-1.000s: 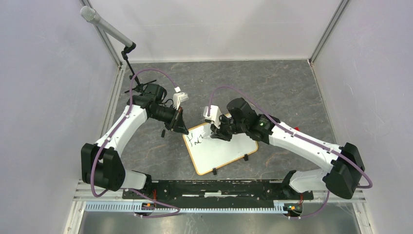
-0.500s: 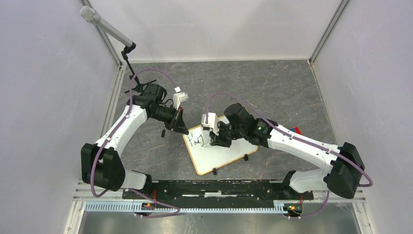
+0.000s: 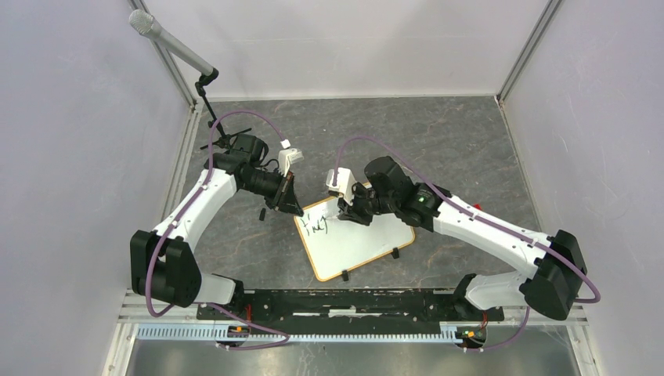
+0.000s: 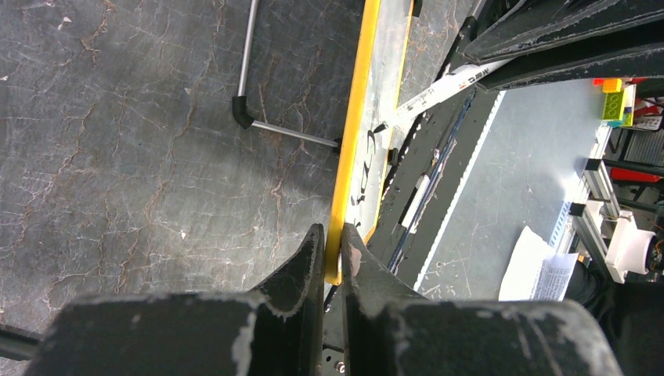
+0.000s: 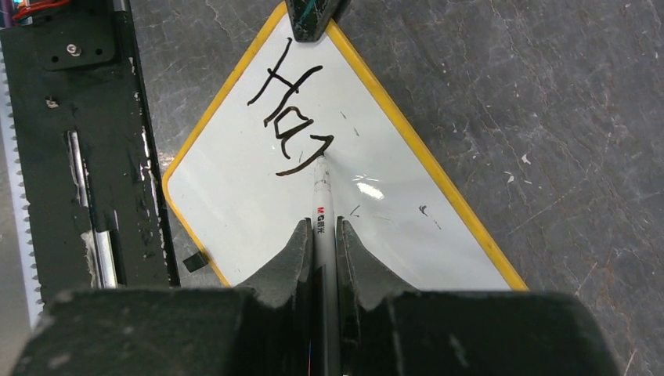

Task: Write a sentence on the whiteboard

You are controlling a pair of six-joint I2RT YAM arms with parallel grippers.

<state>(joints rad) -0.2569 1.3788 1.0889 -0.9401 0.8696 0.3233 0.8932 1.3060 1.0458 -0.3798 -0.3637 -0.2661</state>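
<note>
The whiteboard (image 3: 362,244) lies at an angle on the dark table; it is white with a yellow-tan frame. My left gripper (image 3: 291,205) is shut on its far left corner, and in the left wrist view the frame edge (image 4: 356,117) runs between my left gripper (image 4: 332,231) jaws. My right gripper (image 5: 322,223) is shut on a grey-white marker (image 5: 322,200) whose tip touches the whiteboard (image 5: 235,204). Of the sentence (image 5: 288,106) only "Ha" and a hooked third stroke show. From above, the right gripper (image 3: 350,213) hangs just right of the sentence (image 3: 316,226).
A microphone (image 3: 168,43) on a stand leans at the back left, and its feet (image 4: 249,78) stand well away from the board. A black rail (image 3: 344,304) runs along the near edge. Two black clip feet (image 3: 395,253) stick out from the board. Pale walls enclose the table.
The right gripper swung left and toward me with the marker, then back to the right. The writing on the board has grown by a stroke. The left arm has kept still.
</note>
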